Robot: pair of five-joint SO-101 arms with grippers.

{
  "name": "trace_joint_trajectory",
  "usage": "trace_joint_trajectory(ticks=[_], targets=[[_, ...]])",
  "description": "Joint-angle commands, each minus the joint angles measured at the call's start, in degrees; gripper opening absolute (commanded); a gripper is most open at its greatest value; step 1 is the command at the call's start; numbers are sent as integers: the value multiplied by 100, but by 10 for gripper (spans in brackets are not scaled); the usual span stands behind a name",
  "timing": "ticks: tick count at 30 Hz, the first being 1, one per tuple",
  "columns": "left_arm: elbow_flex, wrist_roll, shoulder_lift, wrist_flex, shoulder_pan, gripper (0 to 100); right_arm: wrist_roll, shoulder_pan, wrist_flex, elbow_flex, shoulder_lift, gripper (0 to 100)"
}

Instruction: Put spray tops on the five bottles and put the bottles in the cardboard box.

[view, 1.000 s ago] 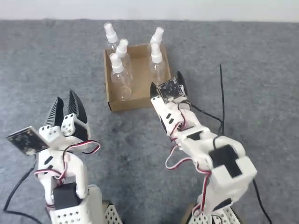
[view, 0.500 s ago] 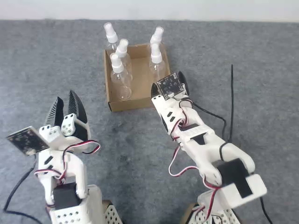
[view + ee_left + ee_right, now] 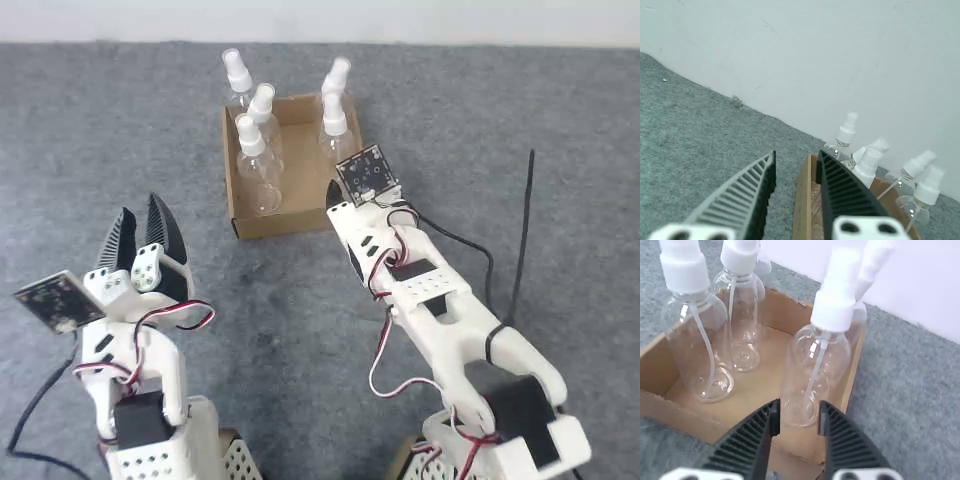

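Note:
The cardboard box [image 3: 285,222] lies at the far middle of the grey mat. Three clear bottles with white spray tops stand in it: two on its left side [image 3: 254,160] [image 3: 263,112] and one on its right [image 3: 335,128]. Two more capped bottles [image 3: 238,76] [image 3: 337,74] stand at the box's far wall, seemingly just outside it. My right gripper [image 3: 345,196] hovers at the box's near right corner, closing and empty [image 3: 797,422], with the right-hand bottle [image 3: 817,360] just ahead of it. My left gripper [image 3: 140,240] sits near left, open and empty [image 3: 792,185].
Grey carpet-like mat [image 3: 520,120] covers the table, with bare room left and right of the box. A black cable [image 3: 520,230] loops on the mat beside the right arm. A white wall [image 3: 815,50] rises behind the box.
The right arm has swung right, its gripper closing by the box's near right corner; its cable has swung right. The left arm and the bottles have not moved.

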Motion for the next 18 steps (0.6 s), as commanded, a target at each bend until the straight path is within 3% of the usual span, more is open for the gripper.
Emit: trace_joint_trajectory(ticks=[1, 18], targets=[[-435, -35, -105, 26, -18, 133, 97, 84, -4, -9, -400, 61], [-435, -35, -105, 26, -18, 133, 62, 84, 110, 211, -892, 6]])
